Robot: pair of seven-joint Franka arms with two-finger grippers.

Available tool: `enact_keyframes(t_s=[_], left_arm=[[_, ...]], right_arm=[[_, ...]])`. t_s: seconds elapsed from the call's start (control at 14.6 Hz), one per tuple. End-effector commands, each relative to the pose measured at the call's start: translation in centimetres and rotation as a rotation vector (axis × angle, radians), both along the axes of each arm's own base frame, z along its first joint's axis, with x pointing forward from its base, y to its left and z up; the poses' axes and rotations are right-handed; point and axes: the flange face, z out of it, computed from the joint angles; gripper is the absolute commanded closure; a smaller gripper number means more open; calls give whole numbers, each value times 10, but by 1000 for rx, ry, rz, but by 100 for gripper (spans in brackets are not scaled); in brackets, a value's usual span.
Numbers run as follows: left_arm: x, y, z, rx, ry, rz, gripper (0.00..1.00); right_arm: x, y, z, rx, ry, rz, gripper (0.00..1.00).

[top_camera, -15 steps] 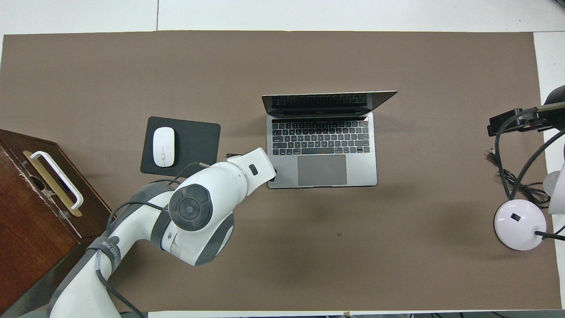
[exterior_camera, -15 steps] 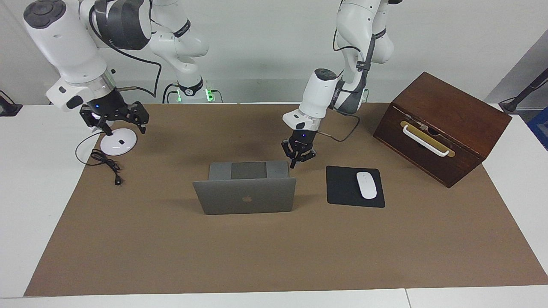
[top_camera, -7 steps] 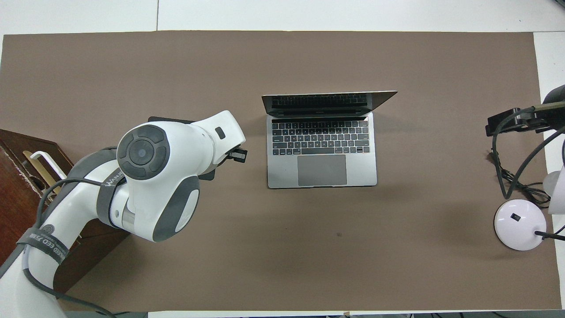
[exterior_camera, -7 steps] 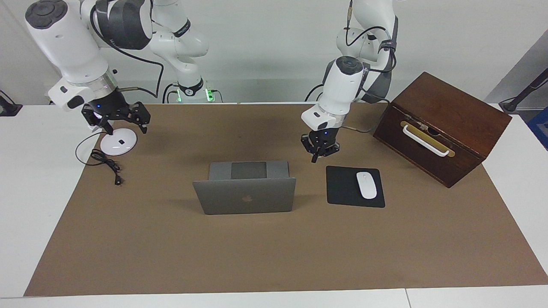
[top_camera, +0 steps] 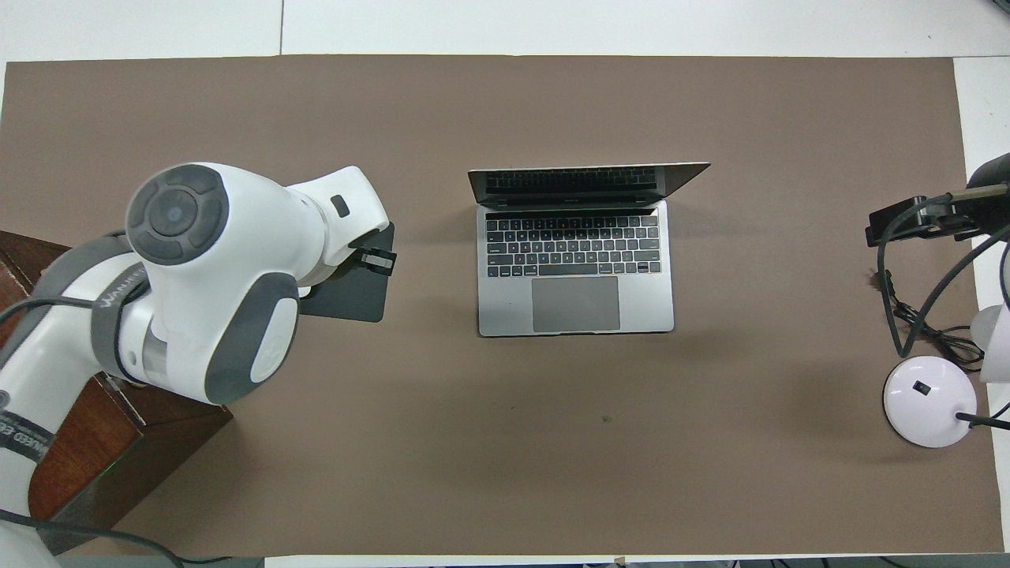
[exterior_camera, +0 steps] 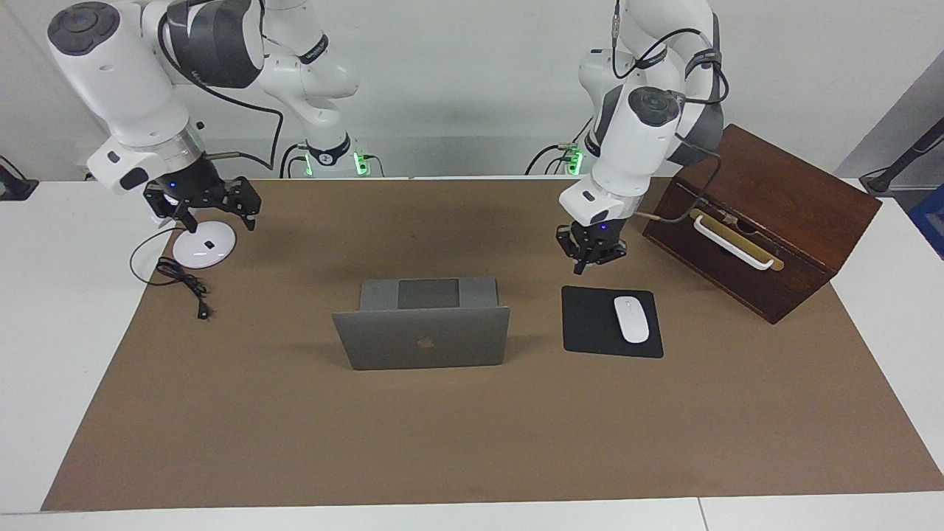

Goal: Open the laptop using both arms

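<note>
The silver-grey laptop stands open in the middle of the brown mat, lid upright, with its keyboard deck facing the robots. My left gripper hangs shut and holds nothing. It is over the mouse pad's edge nearer to the laptop, well clear of the laptop. In the overhead view the left arm covers most of the pad. My right gripper waits open and holds nothing, raised over the mat, beyond a white round base at the right arm's end of the table.
A black mouse pad with a white mouse lies beside the laptop toward the left arm's end. A dark wooden box with a white handle stands past it. The white round base and a black cable lie at the right arm's end.
My left gripper has drawn away from the laptop deck's corner toward the left arm's end, still moving over the mouse pad's edge. The laptop and the right arm have stayed put.
</note>
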Motion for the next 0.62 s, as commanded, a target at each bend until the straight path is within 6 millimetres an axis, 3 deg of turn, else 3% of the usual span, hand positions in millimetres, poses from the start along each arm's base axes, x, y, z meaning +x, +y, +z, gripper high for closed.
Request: enact_keyframes(t_s=[0.0, 0.27, 0.55], left_arm=[[4, 30, 26, 14, 53, -24, 100], [-3, 84, 70, 18, 75, -31, 100], [-17, 146, 99, 50, 88, -39, 100]], right_arm=[[-9, 4, -1, 12, -15, -13, 0], [-9, 5, -1, 11, -15, -14, 0], [-9, 5, -1, 25, -18, -19, 0]])
